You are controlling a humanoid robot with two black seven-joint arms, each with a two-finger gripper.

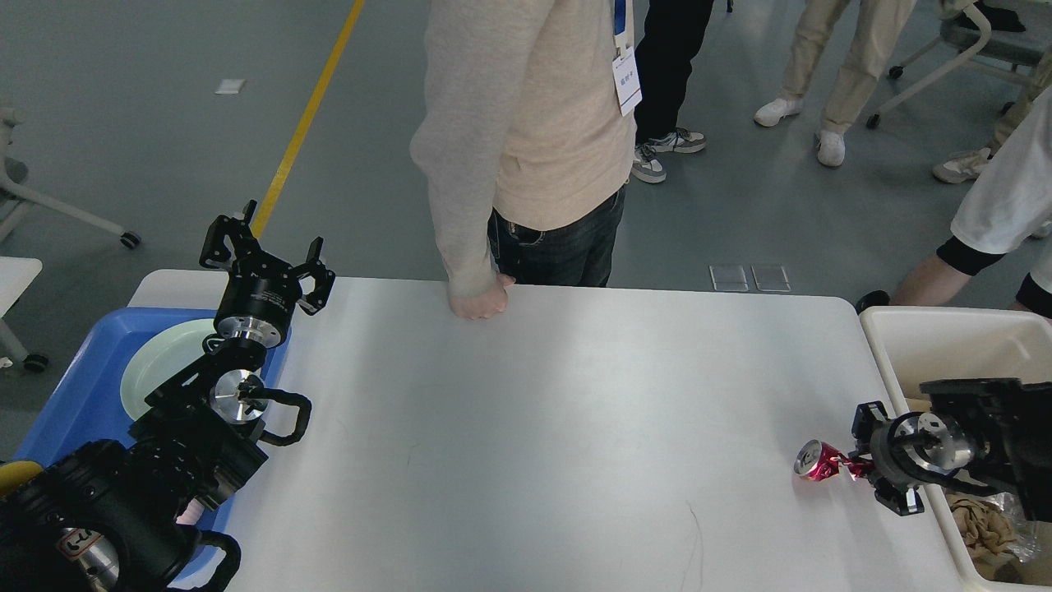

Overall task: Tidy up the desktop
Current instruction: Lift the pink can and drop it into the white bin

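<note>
The large white rectangular desktop with rounded corners [559, 411] fills the middle of the frame, and from my seat it looks almost bare. The one thing I see left on it is a crushed red metal drinks can [815, 460] at the lower right, lying on its side with its silver end toward the centre.

My right gripper [855, 470] comes in from the right edge and has its fingers closed narrowly on the crumpled tail of that can. The grip sits at the end nearest the white plastic bin [883, 345], which stands just off the desktop's right edge. That placement makes sense to me: the bin already holds crumpled brownish material, so I judge it to be the waste spot, and the can needs only a short carry sideways over its wall.

My left gripper [267, 267] is raised in the upper left with its fingers spread wide and holding nothing. It hangs above the far corner of the blue plastic tray [82, 395], where a pale green round plate [160, 362] lies.

A person in a beige sweater [526, 123] stands at the far edge, one fist [479, 302] resting on the desktop, well apart from both arms.
</note>
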